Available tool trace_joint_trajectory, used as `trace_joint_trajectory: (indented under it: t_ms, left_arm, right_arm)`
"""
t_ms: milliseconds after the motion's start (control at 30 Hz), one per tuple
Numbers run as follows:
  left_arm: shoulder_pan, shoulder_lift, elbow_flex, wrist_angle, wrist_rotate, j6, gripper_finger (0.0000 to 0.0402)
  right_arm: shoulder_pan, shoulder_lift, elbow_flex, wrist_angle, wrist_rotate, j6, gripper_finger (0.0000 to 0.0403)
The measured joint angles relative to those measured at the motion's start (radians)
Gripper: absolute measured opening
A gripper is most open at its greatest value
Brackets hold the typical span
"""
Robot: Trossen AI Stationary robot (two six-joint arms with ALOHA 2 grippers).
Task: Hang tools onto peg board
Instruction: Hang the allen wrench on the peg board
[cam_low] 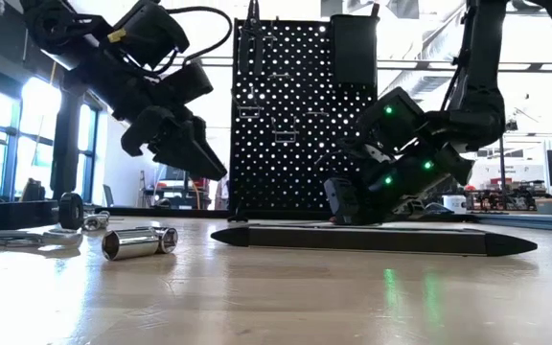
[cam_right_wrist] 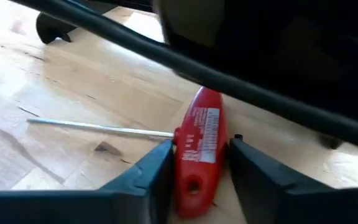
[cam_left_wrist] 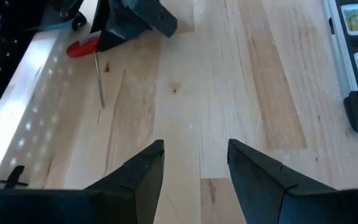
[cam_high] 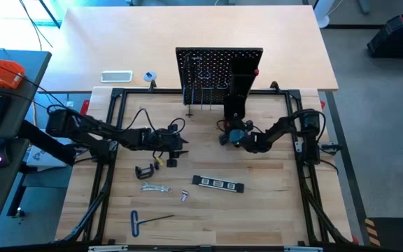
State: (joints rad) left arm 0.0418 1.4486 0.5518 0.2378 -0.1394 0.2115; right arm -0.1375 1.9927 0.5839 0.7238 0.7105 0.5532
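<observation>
Several tools lie unhung, bottom of high view upward: blue T-handle hex key (cam_high: 143, 221), silver wrench (cam_high: 155, 187), black-and-silver bar (cam_high: 217, 183), black C-clamp (cam_high: 145, 171). My left gripper (cam_high: 175, 144) hovers open, empty. My right gripper (cam_right_wrist: 197, 177) straddles the red-handled screwdriver (cam_right_wrist: 199, 149), fingers at its sides, low before the upright black peg board (cam_high: 208, 70); whether it is gripped I cannot tell.

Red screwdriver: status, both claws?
Right claw straddling red screwdriver handle on table, fingers at its sides. Left claw open, empty, above bare wood. Peg board close behind; nothing blocking.
</observation>
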Motion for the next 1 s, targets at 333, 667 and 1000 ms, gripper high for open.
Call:
trace_joint_trajectory:
  t_ms: [333, 667, 1000]
  left_arm:
    - [0.02, 0.009, 0.0, 0.022, 0.0, -0.02, 0.0171]
    - [0.037, 0.053, 0.0, 0.068, 0.067, -0.117, 0.0171]
    - [0.008, 0.282, 0.0, 0.264, 0.105, -0.278, 0.0171]
  right_arm:
    - [0.054, 0.003, 0.002, -0.002, -0.021, 0.013, 0.009]
    - [0.178, 0.008, 0.044, -0.015, -0.018, 0.07, 0.0097]
    - [0.28, 0.01, 0.202, -0.172, -0.054, 0.051, 0.0098]
